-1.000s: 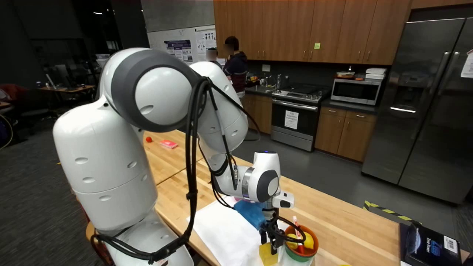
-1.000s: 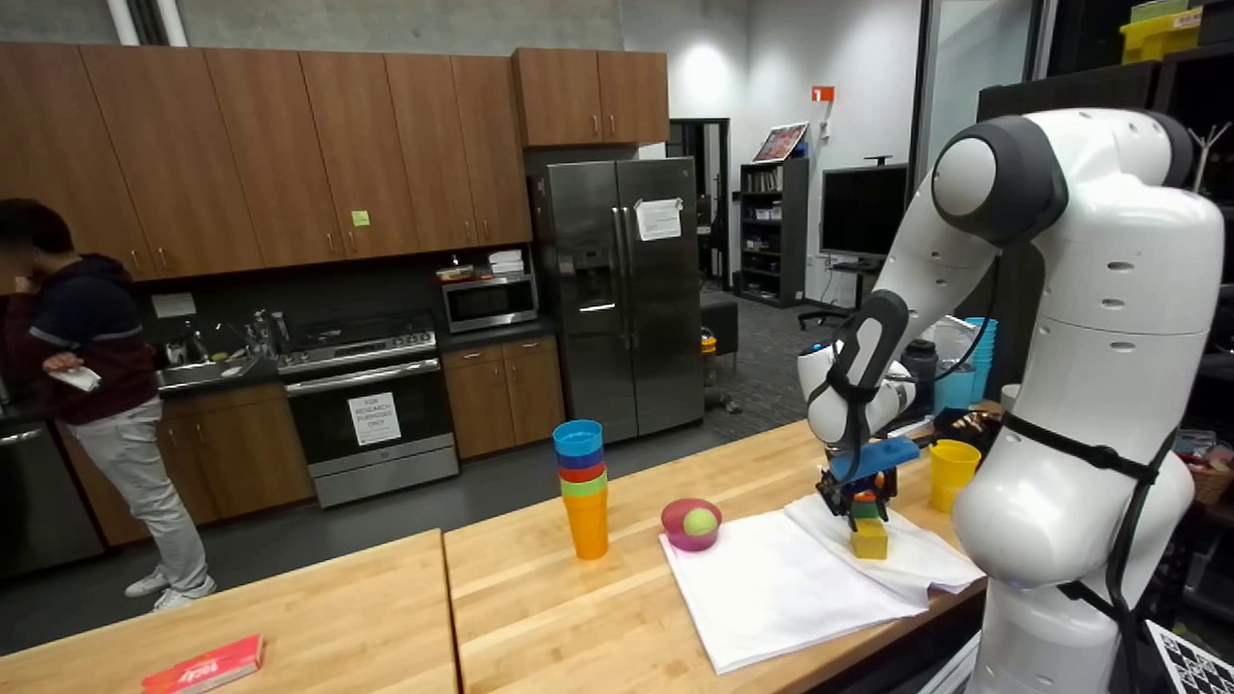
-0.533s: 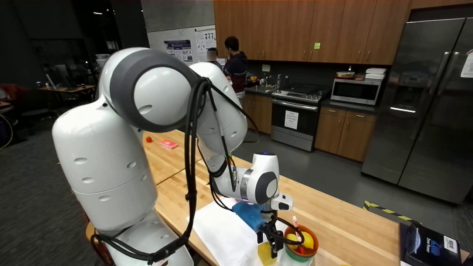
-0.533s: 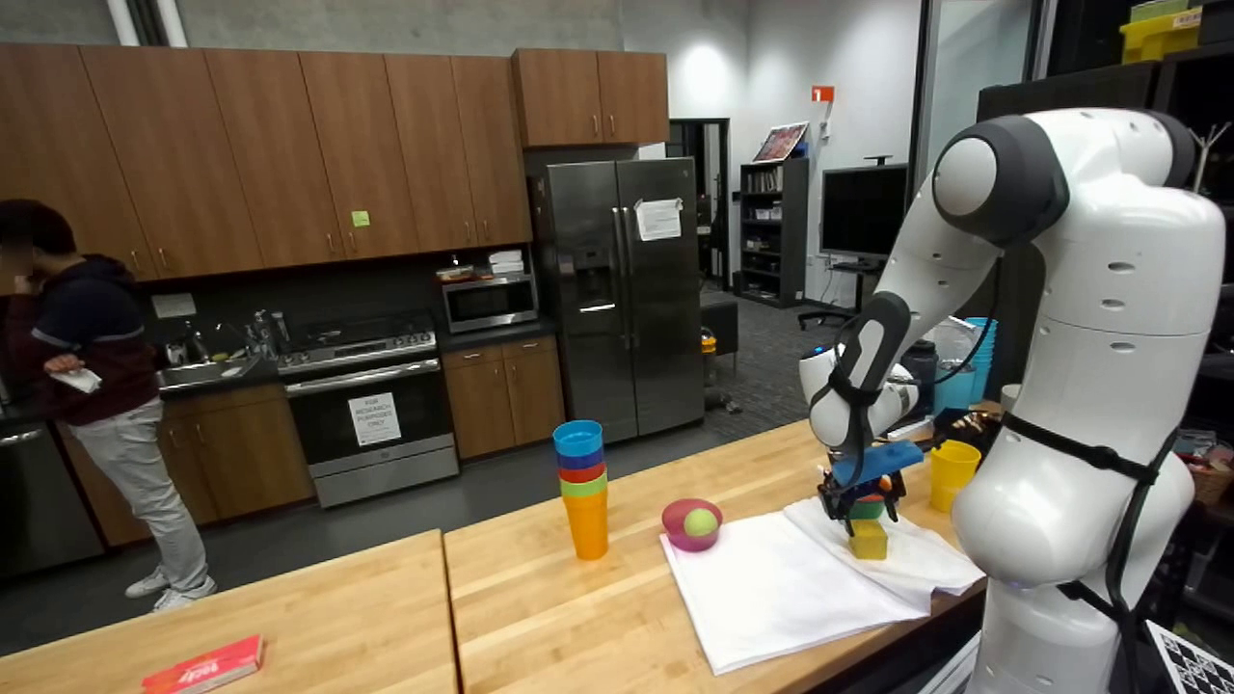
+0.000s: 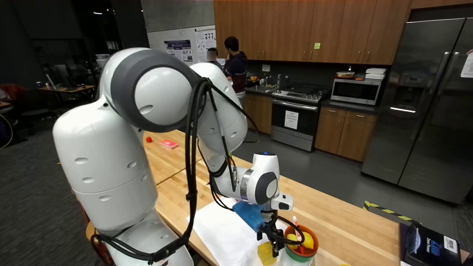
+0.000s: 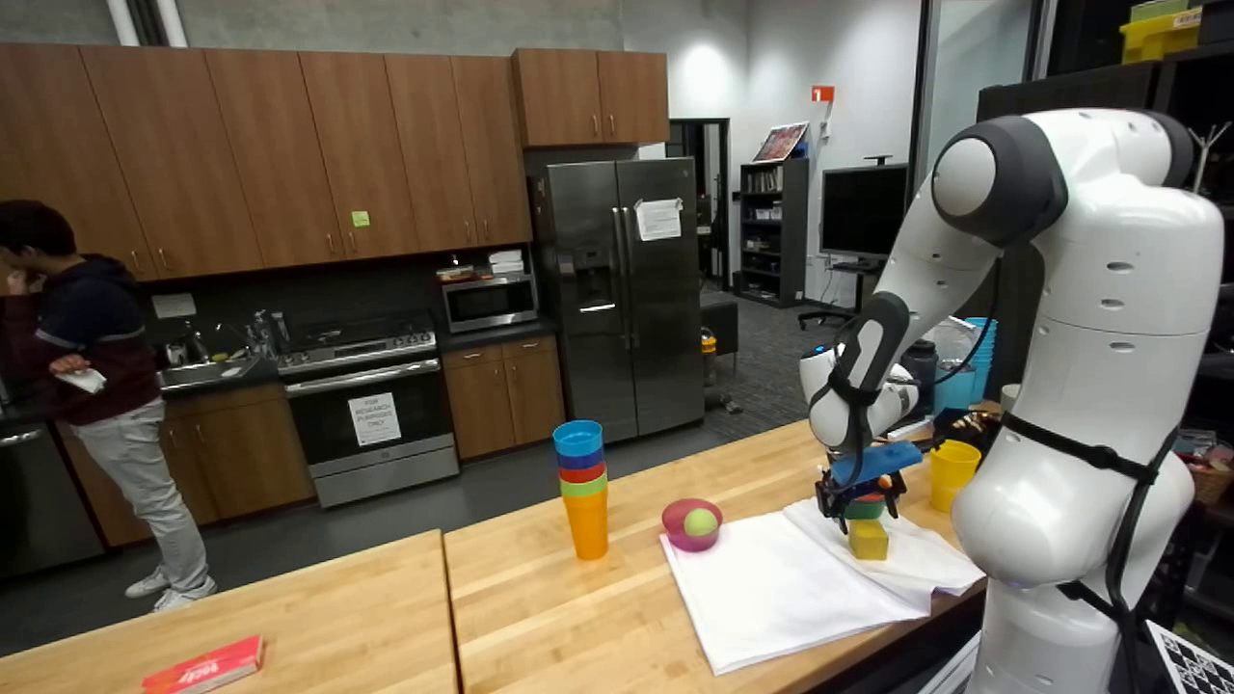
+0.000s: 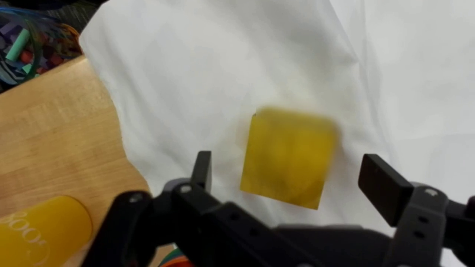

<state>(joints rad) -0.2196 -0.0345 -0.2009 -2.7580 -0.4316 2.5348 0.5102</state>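
Yellow block (image 7: 288, 157) lies between the hand's (image 7: 287, 176) parted fingers (image 7: 385, 188).

Yel. block (image 7: 287, 165) looks matt. White cloth (image 6: 791, 593): soft, crinkly. Counter (image 6: 540, 617): smooth wood, bit shiny. Yel. cup (image 7: 48, 230): smooth, looks plastic. Robot arm (image 5: 105, 147): glossy, plastic-like. Fridge (image 5: 417, 111): smooth, shiny metal.

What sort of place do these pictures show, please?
Probably a kitchen area in a research lab: in view are an oven whose sign reads "FOR RESEARCH PURPOSES ONLY", a refrigerator and a robot arm.
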